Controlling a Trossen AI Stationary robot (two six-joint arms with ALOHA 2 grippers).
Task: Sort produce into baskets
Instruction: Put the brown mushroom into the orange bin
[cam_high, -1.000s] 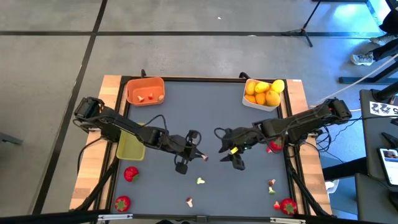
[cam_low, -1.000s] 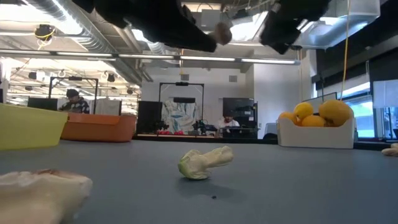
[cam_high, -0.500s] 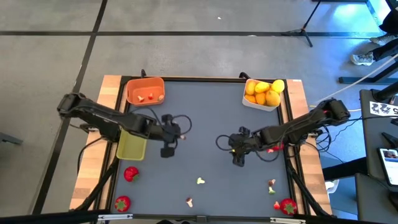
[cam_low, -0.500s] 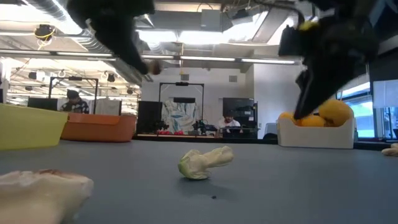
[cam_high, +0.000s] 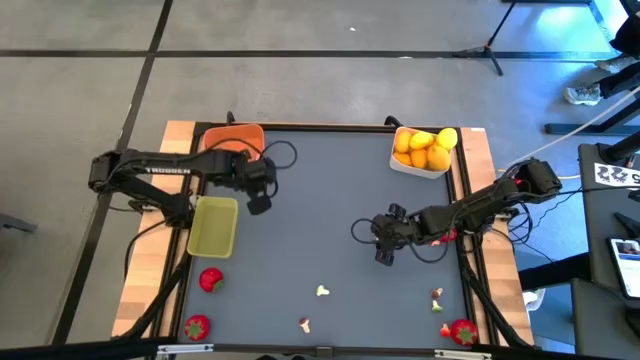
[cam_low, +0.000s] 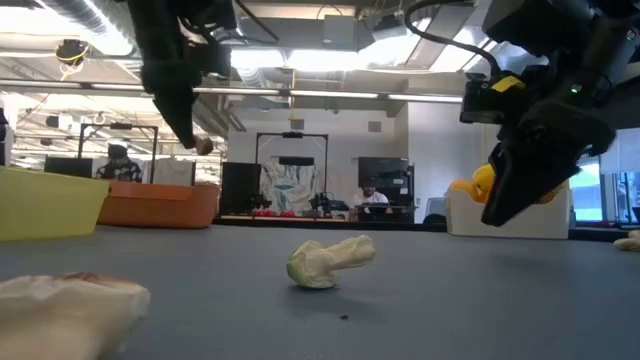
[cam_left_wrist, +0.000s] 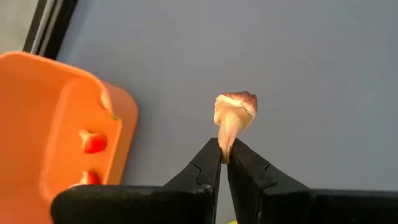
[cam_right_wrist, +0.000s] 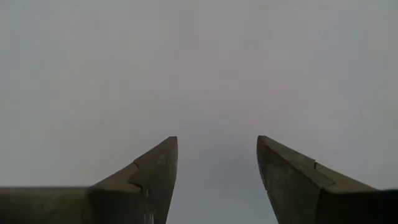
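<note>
I am holding a small mushroom in my left fingers (cam_left_wrist: 224, 163), which are pinching its thin tail so the fat, pale, red-tinged end is sticking straight out past the tips. Its long axis is running in line with the fingers. My left fingers (cam_high: 258, 203) are hanging just beside the near corner of the orange bin (cam_high: 225, 136), between it and the yellow-green bin (cam_high: 213, 228), so the orange bin (cam_left_wrist: 37, 124) is lying off to one side of the mushroom, not under it. Two red bits (cam_left_wrist: 93, 142) are already lying in that bin. I judge the coming move to be a short carry sideways over the rim, and my left arm is by far the nearer one.

The bins are looking like thin moulded plastic with rounded corners: the orange one opaque, the yellow-green one translucent. The mushroom is looking matte and slightly ridged. The table (cam_high: 330, 200) is a smooth dark grey mat.

My right fingers (cam_high: 385, 256) are standing apart and empty, pointing down at bare mat (cam_right_wrist: 211, 74) in the right half of the table, well apart from the white bin (cam_high: 405, 165) of oranges and lemons. Another pale piece (cam_low: 328, 261) is lying on its side on the table.
</note>
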